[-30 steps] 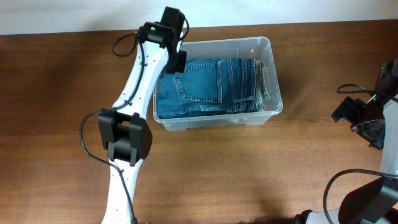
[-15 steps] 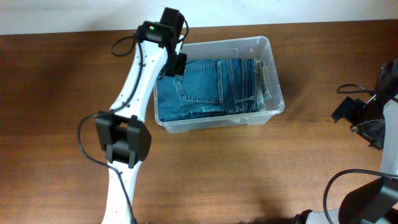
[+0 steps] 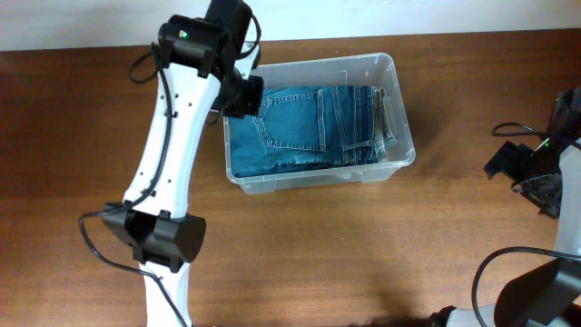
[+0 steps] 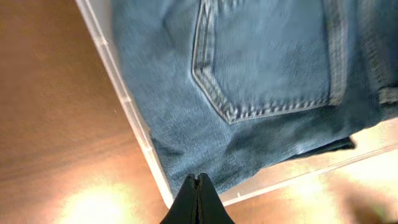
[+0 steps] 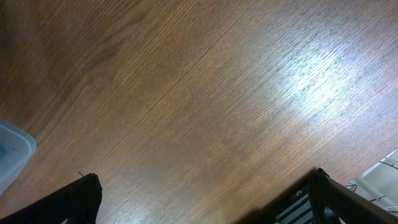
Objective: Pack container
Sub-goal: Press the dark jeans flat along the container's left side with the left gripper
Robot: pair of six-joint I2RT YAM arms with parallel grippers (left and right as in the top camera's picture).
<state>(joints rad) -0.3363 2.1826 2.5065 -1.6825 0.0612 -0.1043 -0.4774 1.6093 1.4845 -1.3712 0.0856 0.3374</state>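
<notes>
left gripper (image 4: 198,185), fingers pressed together, hovers at the left rim of the container (image 3: 406,136), over folded jeans (image 3: 290,127). right gripper (image 5: 205,180), fingers spread and empty, is well apart over the bare table (image 3: 363,254).

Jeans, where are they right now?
In the overhead view, the folded jeans lie inside the clear container at the table's upper middle, just right of the left arm.
</notes>
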